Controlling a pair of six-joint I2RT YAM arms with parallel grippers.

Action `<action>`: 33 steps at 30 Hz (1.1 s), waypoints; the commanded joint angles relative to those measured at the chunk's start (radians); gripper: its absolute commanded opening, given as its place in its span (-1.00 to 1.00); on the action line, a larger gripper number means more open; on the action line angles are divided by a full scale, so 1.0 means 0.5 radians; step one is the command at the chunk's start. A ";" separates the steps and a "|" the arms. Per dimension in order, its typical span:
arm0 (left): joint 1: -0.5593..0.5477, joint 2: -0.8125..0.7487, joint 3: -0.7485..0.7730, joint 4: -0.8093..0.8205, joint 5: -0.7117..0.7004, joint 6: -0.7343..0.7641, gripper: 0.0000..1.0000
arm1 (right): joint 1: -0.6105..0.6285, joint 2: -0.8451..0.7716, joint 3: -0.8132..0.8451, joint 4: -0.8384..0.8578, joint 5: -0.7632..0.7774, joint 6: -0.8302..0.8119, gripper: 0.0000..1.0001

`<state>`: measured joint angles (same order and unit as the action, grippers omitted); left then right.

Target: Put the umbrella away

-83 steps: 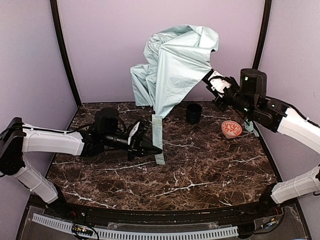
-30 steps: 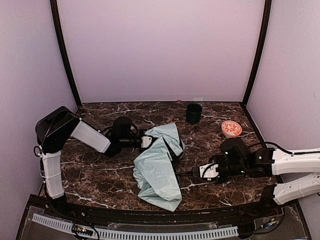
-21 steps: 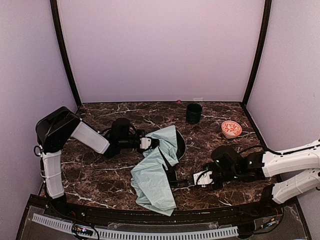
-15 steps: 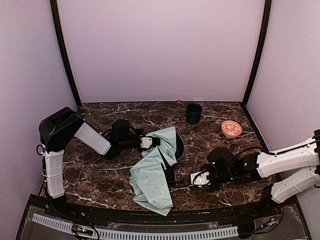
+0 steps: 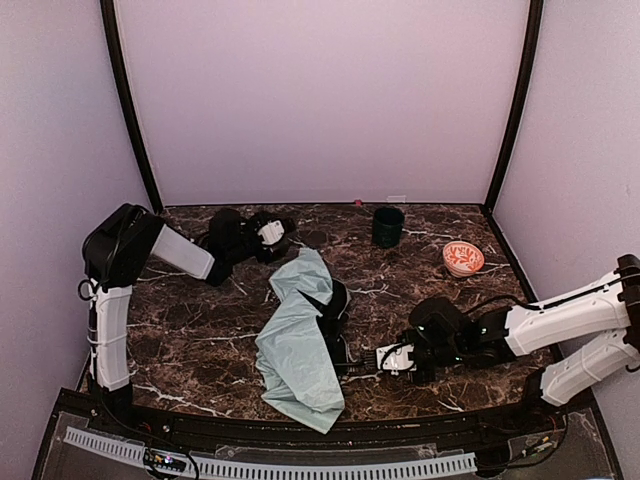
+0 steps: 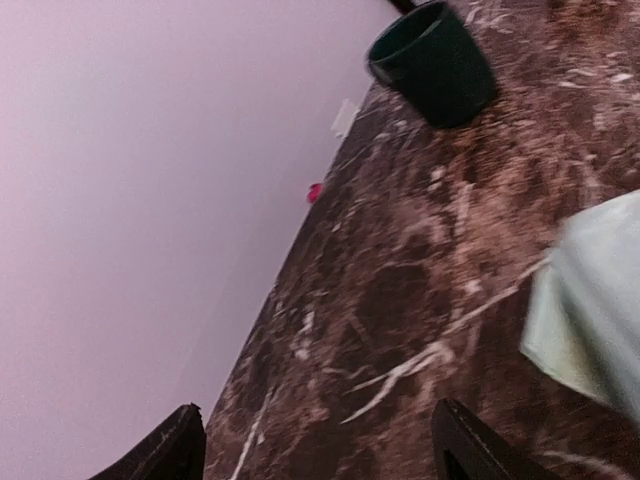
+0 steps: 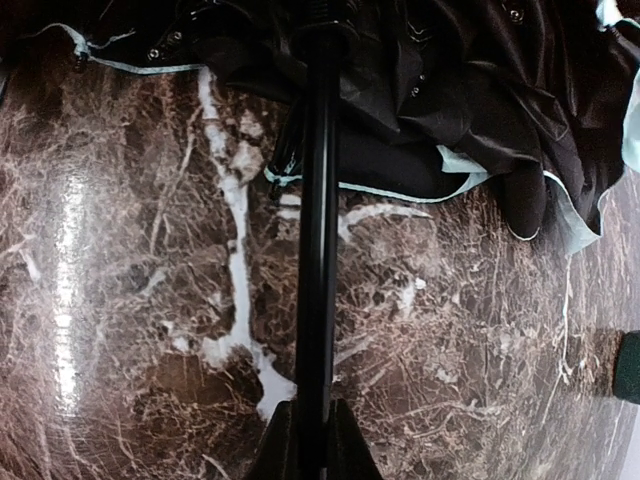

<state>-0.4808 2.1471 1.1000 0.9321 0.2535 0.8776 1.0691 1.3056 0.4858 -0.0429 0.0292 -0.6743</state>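
Umbrella (image 5: 295, 345) collapsed; right fingers (image 7: 272, 452) clamp its shaft (image 7: 317, 200) — left fingers (image 6: 172, 452) spread.

Table (image 5: 190, 345): dark brown marble-patterned top, white veins. On it:
- umbrella (image 5: 295, 345), collapsed, mint canopy crumpled left of centre (black underside showing along its right edge)
- dark green cup (image 5: 388, 226), upright, near back edge
- red-patterned bowl (image 5: 463, 258), right of the cup, apart from it
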 commanded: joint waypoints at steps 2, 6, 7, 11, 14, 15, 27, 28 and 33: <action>0.190 0.011 0.216 -0.155 -0.104 -0.123 0.62 | 0.043 0.079 -0.009 -0.263 -0.114 -0.089 -1.00; 0.220 0.027 0.341 -0.287 -0.222 -0.178 0.64 | 0.043 0.082 0.002 -0.268 -0.117 -0.083 -1.00; 0.222 -0.005 0.333 -0.281 -0.252 -0.222 0.64 | 0.043 0.089 0.008 -0.273 -0.114 -0.082 -1.00; 0.194 -0.458 0.041 -0.366 -0.058 -0.404 0.57 | 0.033 0.142 0.034 -0.307 -0.098 -0.082 -1.00; 0.010 -1.027 -0.275 -0.775 0.326 -0.428 0.53 | 0.009 0.186 0.062 -0.319 -0.099 -0.058 -1.00; -0.104 -1.207 -0.384 -0.909 0.399 -0.378 0.52 | -0.002 0.202 0.069 -0.315 -0.096 -0.050 -1.00; -0.928 -2.122 -0.978 -1.618 0.430 -0.630 0.62 | -0.015 0.085 0.258 -0.358 0.137 0.043 0.41; -1.004 -2.122 -0.957 -1.690 0.343 -0.619 0.61 | -0.016 0.034 0.298 -0.382 0.151 0.063 0.43; -1.218 -2.075 -0.814 -2.018 0.132 -0.720 0.56 | -0.015 -0.224 0.501 -0.414 0.046 0.180 0.60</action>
<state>-1.0386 1.1053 0.6300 0.1093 0.4057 0.5728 1.0599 1.3025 0.6415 -0.2577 0.0837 -0.6468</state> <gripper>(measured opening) 0.789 0.758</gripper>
